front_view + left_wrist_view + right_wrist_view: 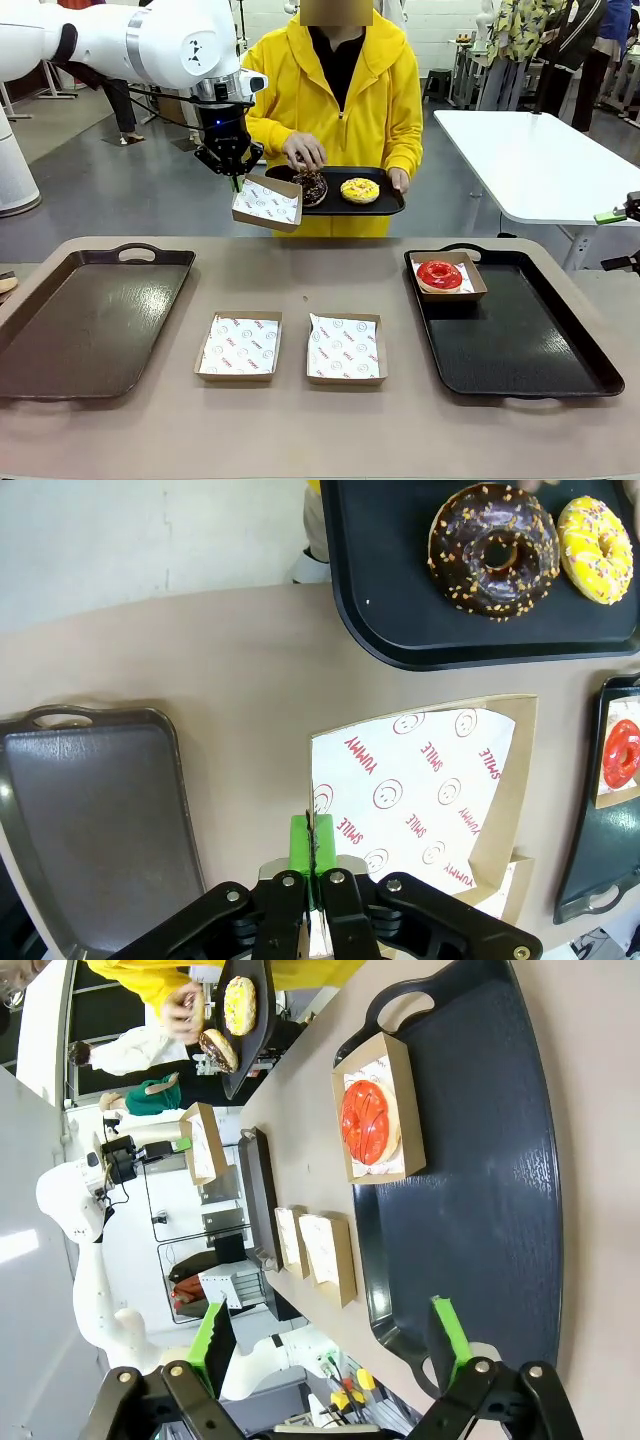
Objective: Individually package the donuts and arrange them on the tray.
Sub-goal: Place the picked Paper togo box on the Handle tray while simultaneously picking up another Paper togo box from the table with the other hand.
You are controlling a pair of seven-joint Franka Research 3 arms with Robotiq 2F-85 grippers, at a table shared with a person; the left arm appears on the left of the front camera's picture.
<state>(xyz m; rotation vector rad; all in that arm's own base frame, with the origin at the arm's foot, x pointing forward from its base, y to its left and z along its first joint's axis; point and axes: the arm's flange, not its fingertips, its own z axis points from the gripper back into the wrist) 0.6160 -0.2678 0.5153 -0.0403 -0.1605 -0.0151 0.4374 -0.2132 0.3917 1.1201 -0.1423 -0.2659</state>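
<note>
My left gripper is shut on the rim of a paper-lined box, holding it raised toward the person's small black tray. In the left wrist view the gripper pinches the box at its left edge. A dark chocolate donut with crumbs and a yellow donut lie on that small tray; the person's hand is just behind the chocolate one. A red glazed donut sits in a box on the black tray at the right. My right gripper is open beyond that tray's right side.
Two empty paper-lined boxes lie side by side in the middle of the table. A bare brown tray lies at the left. A person in a yellow hoodie stands at the far edge, holding the small tray.
</note>
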